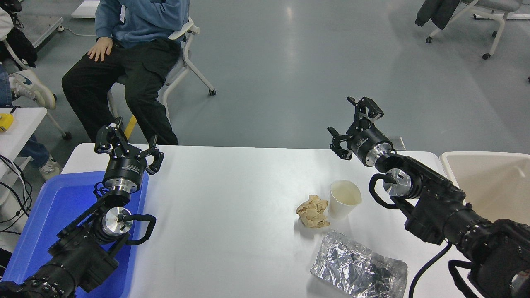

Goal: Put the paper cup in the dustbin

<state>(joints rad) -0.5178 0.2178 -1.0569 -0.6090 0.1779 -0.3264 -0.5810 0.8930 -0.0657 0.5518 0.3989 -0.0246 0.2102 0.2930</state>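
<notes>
The white paper cup (344, 199) stands upright on the white table (232, 198), right of centre, its cream inside showing. The beige dustbin (488, 182) stands at the table's right edge, only partly in view. My right gripper (347, 121) is open and empty, raised above the table's far edge, up and slightly right of the cup, clear of it. My left gripper (126, 138) is open and empty, parked at the lower left over the blue tray.
A crumpled brown paper ball (313, 211) lies just left of the cup, touching or nearly so. A silver foil tray (358, 271) lies near the front edge. A blue plastic tray (54, 231) sits at the left. A person sits on a chair beyond the table's far left.
</notes>
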